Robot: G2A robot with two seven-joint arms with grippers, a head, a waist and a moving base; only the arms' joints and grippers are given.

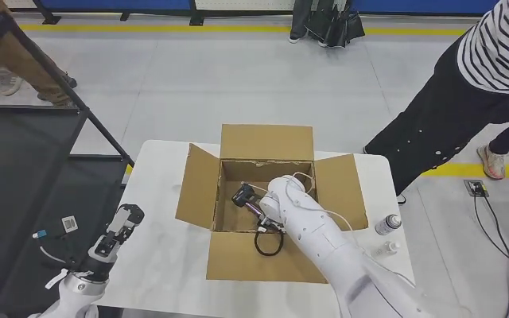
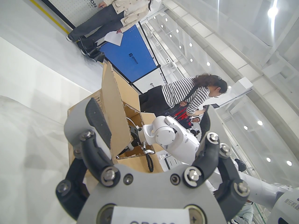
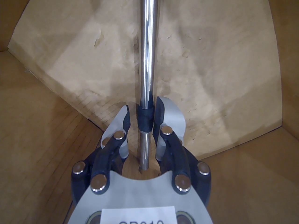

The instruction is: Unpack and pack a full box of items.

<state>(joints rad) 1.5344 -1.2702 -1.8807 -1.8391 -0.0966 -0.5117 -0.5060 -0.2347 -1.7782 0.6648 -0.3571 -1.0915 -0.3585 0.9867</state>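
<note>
An open cardboard box (image 1: pixel 238 143) stands mid-table with all flaps folded out. My right gripper (image 1: pixel 245 195) is down inside it, near the left inner wall. There my right gripper (image 3: pixel 144 113) is closing on a shiny metal rod (image 3: pixel 147 36), not yet gripping it, at a black band, and the rod runs across the bare box floor (image 3: pixel 210 71). My left gripper (image 1: pixel 127 216) rests open and holds nothing at the table's left edge, well clear of the box. From the left wrist, the left gripper (image 2: pixel 151 117) faces the box (image 2: pixel 116 108).
A black cable loop (image 1: pixel 268 242) lies over the box's front flap. Two small white bottles (image 1: pixel 387 225) stand near the table's right edge. A dark rack (image 1: pixel 40 175) stands left of the table. Bare white tabletop (image 1: pixel 171 254) lies between the left gripper and the box.
</note>
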